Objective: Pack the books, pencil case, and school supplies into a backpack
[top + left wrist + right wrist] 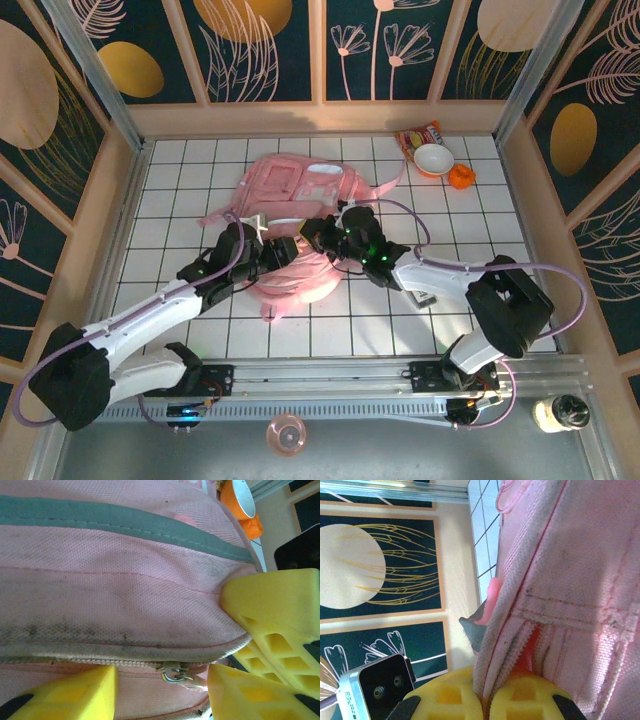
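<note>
I think the step in hand is opening the bag, because the zip looks shut. The backpack (300, 190) lies in the middle of the tabletop (190, 170), pocket side up. Its long way runs from the arms toward the far wall. I think its top, the end with the zip, points at the arms. The white bowl (433, 158) sits past the backpack's far right corner.

The right fingers (452, 700) are at the backpack's near end, squeezed tight on a fold of its pink cloth. The left fingers (70, 695) are at that same end. They are spread apart, with the zip pull (175, 672) in the gap and nothing pinched.

Next, I think the left fingers must close on that small pull and drag it along the zip line. The right fingers must hold the cloth firm. The pull is tiny, so the aim has to be good.
</note>
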`<state>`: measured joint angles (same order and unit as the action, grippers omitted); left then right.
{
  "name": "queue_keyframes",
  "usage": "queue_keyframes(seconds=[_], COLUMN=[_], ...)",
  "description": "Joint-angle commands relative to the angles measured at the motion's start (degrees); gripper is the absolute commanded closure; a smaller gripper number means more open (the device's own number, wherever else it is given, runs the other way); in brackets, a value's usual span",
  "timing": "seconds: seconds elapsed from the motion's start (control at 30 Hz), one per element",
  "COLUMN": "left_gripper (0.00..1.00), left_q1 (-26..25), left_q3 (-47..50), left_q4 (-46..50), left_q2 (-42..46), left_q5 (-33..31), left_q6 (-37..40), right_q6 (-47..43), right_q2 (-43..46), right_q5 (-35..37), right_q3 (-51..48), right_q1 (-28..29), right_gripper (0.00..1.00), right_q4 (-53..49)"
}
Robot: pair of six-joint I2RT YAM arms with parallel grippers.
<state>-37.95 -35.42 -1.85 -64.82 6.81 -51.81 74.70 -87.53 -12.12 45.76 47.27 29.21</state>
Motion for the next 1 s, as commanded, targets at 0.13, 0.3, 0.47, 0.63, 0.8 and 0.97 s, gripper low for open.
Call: queue_keyframes(seconds=[0.13,0.3,0.47,0.63,0.8,0.97], left_gripper=[0.66,0.78,0.81,0.7,0.82,0.97], left_q1=[-0.3,-0.3,-0.3,-0.3,-0.3,-0.3], left_q3=[-2.6,-2.3,-1.8,-3.5,-4.4,-2.3], left_q4=[-1.2,-0.4,0.4,1.2,7.3,4.9], left_q2=[-2.5,-1.2,-0.7,-3.2,-2.9,-1.1], left_q5=[-1.2,-2.4,-3.0,-1.2,-9.5,-9.9], left_q6=[-4.0,-5.2,-5.4,-3.2,-1.5,0.7], right_q6=[-3.0,-4.2,-5.0,-5.7,-7.5,-8.3], right_q2=[1.0,2.6,2.7,2.5,4.1,6.2], right_q5=[-0.9,0.6,0.3,-0.4,0.6,0.5], right_q3=[3.9,3.5,4.2,5.2,5.4,4.5], right_q1=[1.8,1.8,1.8,2.0,1.7,0.7], right_gripper=[1.0,1.0,1.0,1.0,1.0,1.0], right_q4=[2.0,-0.5,-1.7,-2.8,-5.7,-6.9])
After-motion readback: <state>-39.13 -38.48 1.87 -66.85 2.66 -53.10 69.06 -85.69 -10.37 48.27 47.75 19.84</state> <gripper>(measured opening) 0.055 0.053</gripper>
